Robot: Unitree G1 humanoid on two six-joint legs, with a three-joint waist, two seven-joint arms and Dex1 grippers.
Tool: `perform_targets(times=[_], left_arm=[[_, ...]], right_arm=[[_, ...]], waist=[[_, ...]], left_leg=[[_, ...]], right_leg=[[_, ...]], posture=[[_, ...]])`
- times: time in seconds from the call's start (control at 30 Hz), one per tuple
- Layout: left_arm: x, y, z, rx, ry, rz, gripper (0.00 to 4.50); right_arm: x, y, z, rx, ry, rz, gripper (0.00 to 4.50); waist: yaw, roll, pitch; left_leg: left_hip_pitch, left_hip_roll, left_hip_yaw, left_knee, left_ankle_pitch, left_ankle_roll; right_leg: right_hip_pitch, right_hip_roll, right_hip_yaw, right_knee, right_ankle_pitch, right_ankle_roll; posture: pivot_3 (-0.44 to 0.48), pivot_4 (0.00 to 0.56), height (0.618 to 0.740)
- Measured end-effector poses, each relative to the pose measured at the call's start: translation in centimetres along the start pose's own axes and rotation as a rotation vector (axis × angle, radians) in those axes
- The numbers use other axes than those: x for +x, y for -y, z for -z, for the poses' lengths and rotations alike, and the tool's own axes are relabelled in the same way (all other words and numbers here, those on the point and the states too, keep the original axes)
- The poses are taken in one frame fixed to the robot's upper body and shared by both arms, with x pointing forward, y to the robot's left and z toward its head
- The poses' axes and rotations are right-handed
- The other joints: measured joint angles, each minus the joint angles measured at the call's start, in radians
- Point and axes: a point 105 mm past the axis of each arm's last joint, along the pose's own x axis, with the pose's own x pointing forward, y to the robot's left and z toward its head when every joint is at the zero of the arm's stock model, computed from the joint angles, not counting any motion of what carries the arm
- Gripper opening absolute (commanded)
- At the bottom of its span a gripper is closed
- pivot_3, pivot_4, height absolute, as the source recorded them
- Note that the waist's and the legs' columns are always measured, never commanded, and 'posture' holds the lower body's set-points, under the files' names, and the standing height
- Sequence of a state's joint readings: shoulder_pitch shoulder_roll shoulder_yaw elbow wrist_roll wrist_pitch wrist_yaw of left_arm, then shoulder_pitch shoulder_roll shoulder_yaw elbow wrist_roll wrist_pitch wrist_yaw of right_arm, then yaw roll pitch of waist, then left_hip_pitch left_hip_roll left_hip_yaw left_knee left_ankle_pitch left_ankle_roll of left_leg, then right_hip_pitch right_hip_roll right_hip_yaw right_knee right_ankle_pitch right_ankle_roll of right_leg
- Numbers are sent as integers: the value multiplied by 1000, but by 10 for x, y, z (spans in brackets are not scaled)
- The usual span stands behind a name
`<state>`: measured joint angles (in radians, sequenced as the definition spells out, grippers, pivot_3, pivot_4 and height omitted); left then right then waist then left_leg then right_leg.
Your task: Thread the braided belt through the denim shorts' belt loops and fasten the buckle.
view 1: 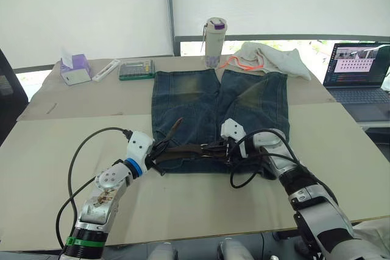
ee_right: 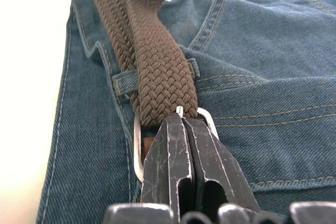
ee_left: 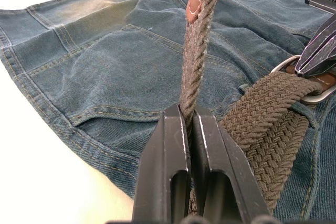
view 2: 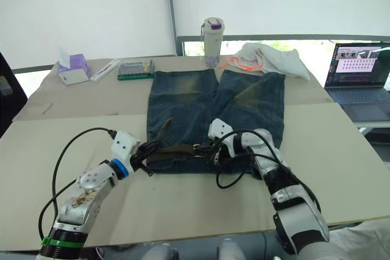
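Both end effectors point(view 1: 159, 150) point(view 1: 230, 149) low on braided belt point(view 1: 186, 149)

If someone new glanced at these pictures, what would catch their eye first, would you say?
Probably the denim shorts spread flat at the table's middle, with the braided belt lying along the waistband at the near edge. Both grippers meet there: the left gripper is shut on the belt's tail end, which sticks up, and the right gripper is shut at the silver buckle.

Bright backlit window blinds, soft shadows, sharp
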<state>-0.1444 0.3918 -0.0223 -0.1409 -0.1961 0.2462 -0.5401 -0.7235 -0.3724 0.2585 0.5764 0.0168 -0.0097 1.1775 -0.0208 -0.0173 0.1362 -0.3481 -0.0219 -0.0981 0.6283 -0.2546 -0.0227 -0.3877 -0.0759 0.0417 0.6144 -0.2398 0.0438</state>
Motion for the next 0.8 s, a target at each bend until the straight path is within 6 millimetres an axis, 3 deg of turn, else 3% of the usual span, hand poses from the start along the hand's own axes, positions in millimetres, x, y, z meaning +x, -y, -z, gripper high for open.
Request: perform_targets(times=[0.33, 0.63, 0.8], left_arm=[[21, 10, -40, 52, 118, 65, 0], [58, 75, -97, 39, 274, 297, 0], [66, 83, -105, -27, 268, 311, 0]], right_arm=[[8, 1, 2, -4, -89, 5, 34], [14, -1, 2, 4, -125, 18, 34], [13, -2, 3, 10, -123, 29, 34]], waist=[[-4, 0, -8], [-14, 0, -18], [-16, 2, -19]], left_leg=[[4, 0, 0, 0, 0, 0], [5, 0, 1, 1, 0, 0], [4, 0, 0, 3, 0, 0]], right_leg=[[2, 0, 0, 2, 0, 0], [4, 1, 0, 2, 0, 0], [5, 1, 0, 3, -1, 1]], posture=[[0, 150, 740], [0, 150, 740], [0, 150, 740]])
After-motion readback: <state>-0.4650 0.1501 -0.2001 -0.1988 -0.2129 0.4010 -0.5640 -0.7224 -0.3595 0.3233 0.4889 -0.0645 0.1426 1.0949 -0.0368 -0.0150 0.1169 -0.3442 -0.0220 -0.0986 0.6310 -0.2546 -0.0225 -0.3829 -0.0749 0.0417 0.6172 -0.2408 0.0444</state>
